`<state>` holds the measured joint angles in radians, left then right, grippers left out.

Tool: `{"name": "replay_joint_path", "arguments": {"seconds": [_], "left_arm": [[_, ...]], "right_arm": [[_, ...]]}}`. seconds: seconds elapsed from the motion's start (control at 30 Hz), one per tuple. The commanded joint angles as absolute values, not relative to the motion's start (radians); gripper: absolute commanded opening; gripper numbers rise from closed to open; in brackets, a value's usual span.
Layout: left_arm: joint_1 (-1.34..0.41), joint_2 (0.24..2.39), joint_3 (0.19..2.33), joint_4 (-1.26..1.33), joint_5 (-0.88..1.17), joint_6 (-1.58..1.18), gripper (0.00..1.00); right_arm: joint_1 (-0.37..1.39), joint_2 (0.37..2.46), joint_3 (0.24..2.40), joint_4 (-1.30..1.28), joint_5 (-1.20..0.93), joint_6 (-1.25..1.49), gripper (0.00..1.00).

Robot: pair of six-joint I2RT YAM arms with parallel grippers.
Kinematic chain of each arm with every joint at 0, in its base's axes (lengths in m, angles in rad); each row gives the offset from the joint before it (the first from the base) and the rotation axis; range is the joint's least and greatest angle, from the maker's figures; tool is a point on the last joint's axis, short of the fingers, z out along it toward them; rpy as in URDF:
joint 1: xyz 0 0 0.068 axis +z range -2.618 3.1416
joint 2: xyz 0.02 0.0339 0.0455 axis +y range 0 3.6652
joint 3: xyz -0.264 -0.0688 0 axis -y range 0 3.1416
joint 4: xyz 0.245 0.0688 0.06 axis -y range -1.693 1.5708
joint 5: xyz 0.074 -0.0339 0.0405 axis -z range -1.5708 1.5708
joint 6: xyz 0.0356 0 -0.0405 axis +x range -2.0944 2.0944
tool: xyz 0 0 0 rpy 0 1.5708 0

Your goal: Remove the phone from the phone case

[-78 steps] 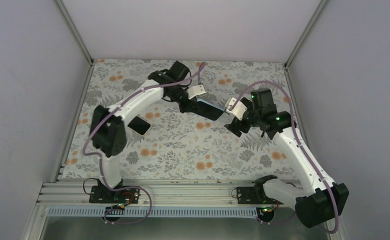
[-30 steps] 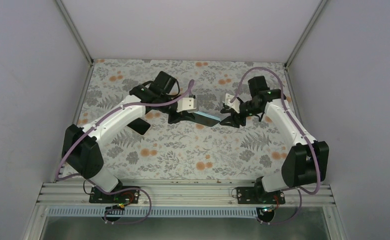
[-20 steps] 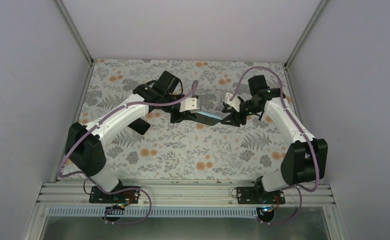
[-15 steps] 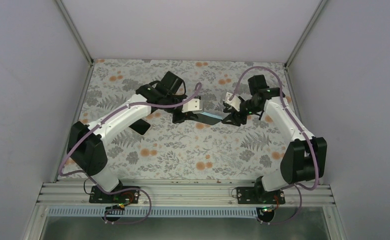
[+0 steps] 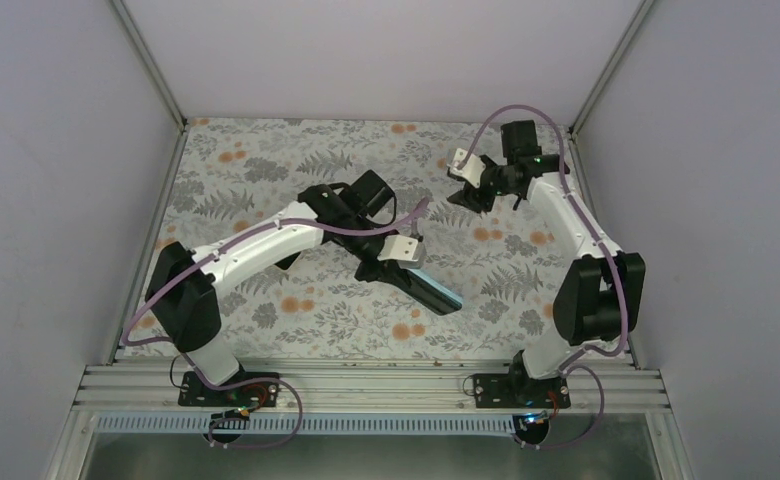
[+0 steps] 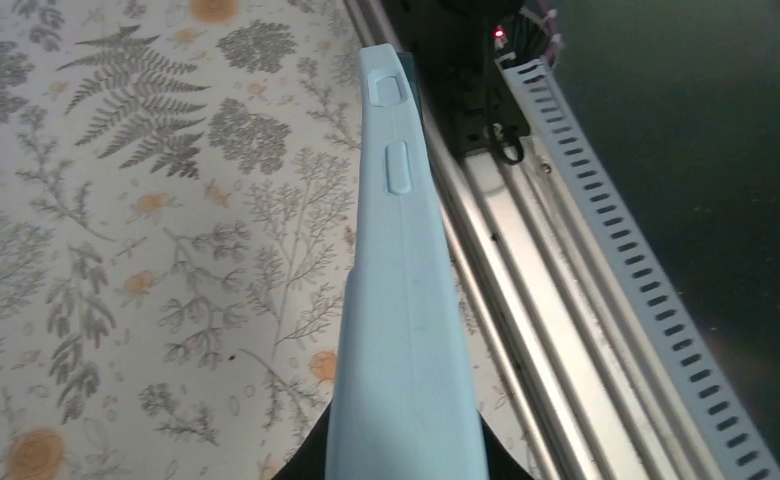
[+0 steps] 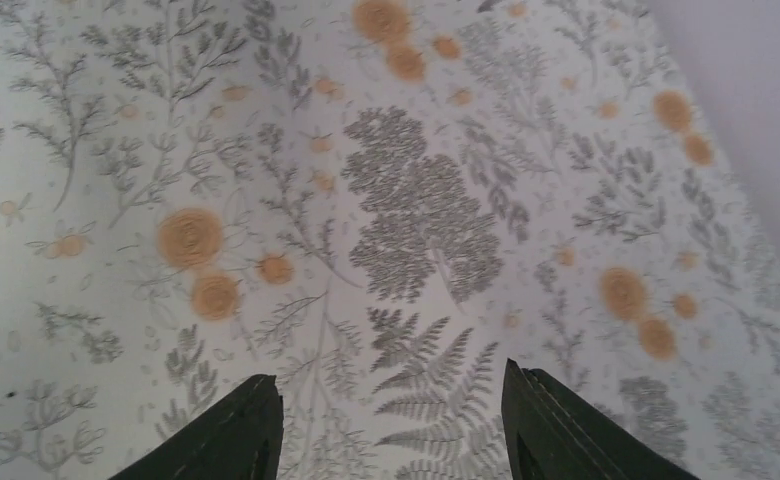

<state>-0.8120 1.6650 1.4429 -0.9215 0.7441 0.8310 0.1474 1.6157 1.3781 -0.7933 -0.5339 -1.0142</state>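
The left end effector [image 5: 398, 262] is closed nearly all the way on one end of the light blue phone case [image 5: 434, 292], holding it clear of the tabletop [image 5: 266, 160] near the middle of the workspace. In the top view the case's long axis runs from the end effector out toward 4 o'clock. The left wrist view shows it edge-on, its button bumps facing up and its free end pointing at the near rail [image 6: 566, 250].

The right end effector [image 5: 471, 195] is about half open and holds nothing. It hangs over bare floral cloth at about 1 o'clock from the case, well apart, so the left arm is far nearer.

I cannot tell whether the phone is inside the case. A dark flat object [image 5: 288, 263] lies at 9 o'clock, partly under the left forearm.
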Motion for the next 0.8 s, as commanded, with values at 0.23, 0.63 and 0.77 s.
{"name": "replay_joint_path", "arguments": {"seconds": [0.23,0.63,0.77], "left_arm": [[-0.737,1.659,1.462,-0.929,0.837,0.880,0.02],[-0.669,1.676,1.493,-0.903,0.805,0.897,0.02],[-0.669,1.681,1.505,-0.895,0.814,0.883,0.02]], "right_arm": [[0.105,1.572,1.401,-0.970,-0.610,-1.149,0.63],[0.138,1.271,1.134,-1.215,-0.797,-1.209,0.55],[0.166,1.242,1.061,-1.141,-0.814,-1.158,0.53]]}}
